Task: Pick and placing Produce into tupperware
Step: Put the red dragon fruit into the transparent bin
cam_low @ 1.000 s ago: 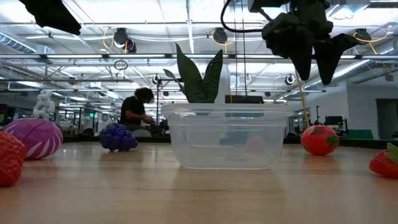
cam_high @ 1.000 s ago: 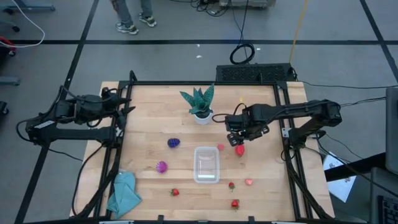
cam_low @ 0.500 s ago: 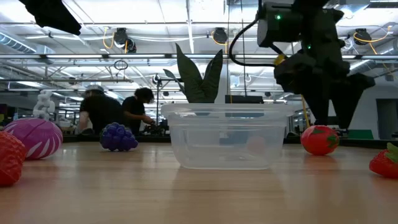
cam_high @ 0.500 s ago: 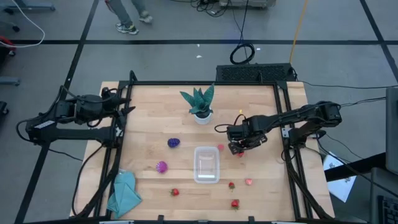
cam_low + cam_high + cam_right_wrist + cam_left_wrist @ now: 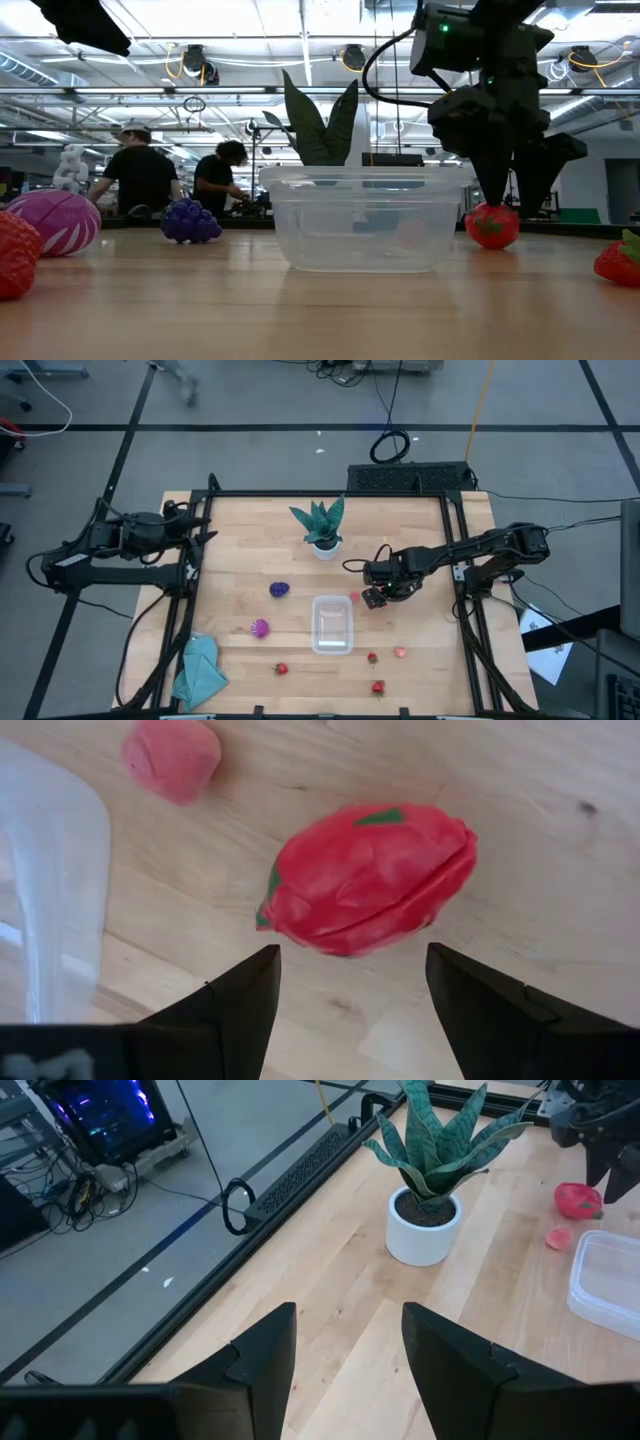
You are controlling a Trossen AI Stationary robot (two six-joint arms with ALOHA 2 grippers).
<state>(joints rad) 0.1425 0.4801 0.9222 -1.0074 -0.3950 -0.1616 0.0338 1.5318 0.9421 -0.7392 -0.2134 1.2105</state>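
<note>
My right gripper points down, open, at a red strawberry that lies on the table right of the tupperware. In the right wrist view the strawberry lies between and ahead of the two fingers. A pale pink piece rests beside the tupperware's far right corner. The purple fruit and the magenta fruit lie left of the tupperware. Small red pieces lie near the near edge. My left gripper waits open at the far left edge. My right gripper comes at the strawberry from above with its fingers spread. In the low view one fingertip reaches the strawberry's top; I cannot tell whether it touches. The strawberry sits on the table.
A potted plant in a white pot stands at the far middle of the table. A teal cloth lies at the near left corner. More red pieces and a pink one lie near the near edge. People work in the room beyond.
My right gripper has moved toward the near edge and a little left, and has come down from well above the table until its fingertips are at the strawberry. In the low view the strawberry has shifted a little toward the tupperware.
</note>
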